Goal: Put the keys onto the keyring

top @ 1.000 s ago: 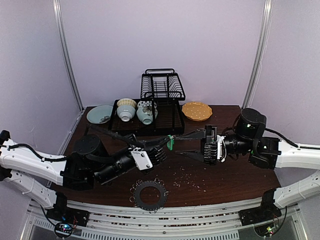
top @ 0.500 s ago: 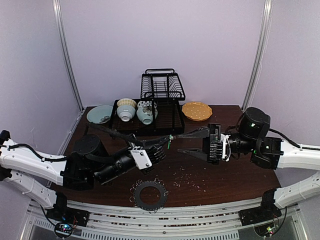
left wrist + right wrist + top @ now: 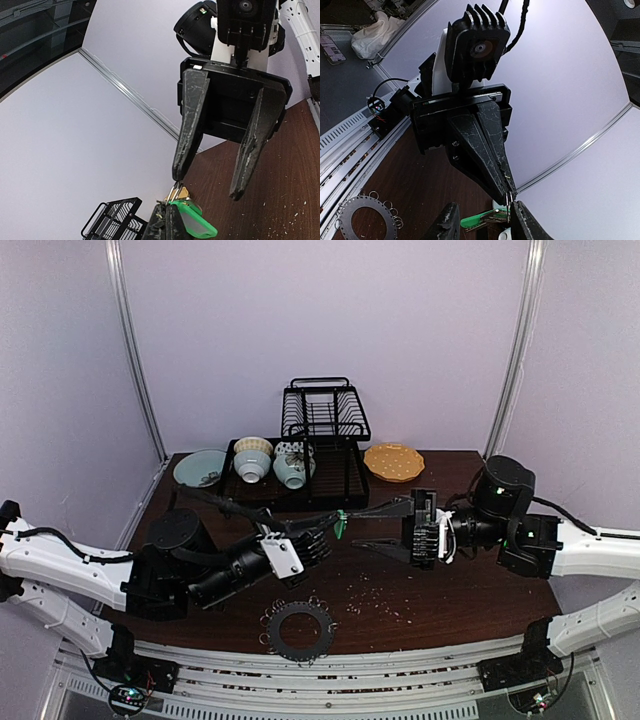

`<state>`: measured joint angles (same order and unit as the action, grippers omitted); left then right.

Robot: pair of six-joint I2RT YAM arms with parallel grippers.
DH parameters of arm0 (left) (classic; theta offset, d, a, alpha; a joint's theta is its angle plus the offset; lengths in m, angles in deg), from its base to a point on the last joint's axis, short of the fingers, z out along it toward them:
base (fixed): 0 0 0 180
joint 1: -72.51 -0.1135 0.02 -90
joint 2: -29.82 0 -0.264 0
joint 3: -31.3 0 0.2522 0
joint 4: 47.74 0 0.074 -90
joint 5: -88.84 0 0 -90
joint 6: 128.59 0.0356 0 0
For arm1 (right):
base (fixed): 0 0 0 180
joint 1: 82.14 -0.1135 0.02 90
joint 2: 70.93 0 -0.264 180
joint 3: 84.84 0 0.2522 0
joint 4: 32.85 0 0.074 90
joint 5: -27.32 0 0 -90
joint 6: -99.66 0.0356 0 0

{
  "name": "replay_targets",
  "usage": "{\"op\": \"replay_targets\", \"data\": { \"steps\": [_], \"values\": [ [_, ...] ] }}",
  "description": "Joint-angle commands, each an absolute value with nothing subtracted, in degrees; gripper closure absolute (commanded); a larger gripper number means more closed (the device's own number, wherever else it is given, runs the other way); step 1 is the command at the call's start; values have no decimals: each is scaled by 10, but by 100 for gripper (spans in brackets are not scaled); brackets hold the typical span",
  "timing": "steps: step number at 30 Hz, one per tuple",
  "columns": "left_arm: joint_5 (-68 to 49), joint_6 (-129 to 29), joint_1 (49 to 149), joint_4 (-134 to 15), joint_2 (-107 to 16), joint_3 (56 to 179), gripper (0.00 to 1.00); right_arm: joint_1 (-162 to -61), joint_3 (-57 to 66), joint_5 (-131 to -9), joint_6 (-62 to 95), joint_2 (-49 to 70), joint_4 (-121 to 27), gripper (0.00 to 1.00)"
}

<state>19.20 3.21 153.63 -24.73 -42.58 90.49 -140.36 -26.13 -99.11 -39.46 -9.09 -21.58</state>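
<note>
While the left jaws are closed fully on the small wire loop of the key [image 3: 194,224], it is held aloft above the middle of the table [image 3: 460,590], with the rest of the loop presented towards the right arm. The right jaws stand partly open and nothing is gripped. One finger [image 3: 187,130] is seen at the loop; whether it touches cannot be told. The keyring [image 3: 276,632] lies flat by the table's near edge, well apart from the key. A handover or regrasp is judged to be in hand. Next, the loop should be pinched squarely by the right jaws, without the key being knocked loose.
</note>
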Motion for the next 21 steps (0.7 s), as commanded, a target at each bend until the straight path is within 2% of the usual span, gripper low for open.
{"op": "replay_targets", "data": {
  "steps": [1,12,21],
  "values": [
    [188,18,1540,-207,-429,916,100,-1404,-253,-994,-385,-88,-211,64],
    [174,10,1540,-206,-435,919,100,-1405,-238,-990,-395,-70,-232,65],
    [189,12,1539,-205,-437,913,100,-1405,-246,-939,-347,-80,-190,64]
  ]
}}
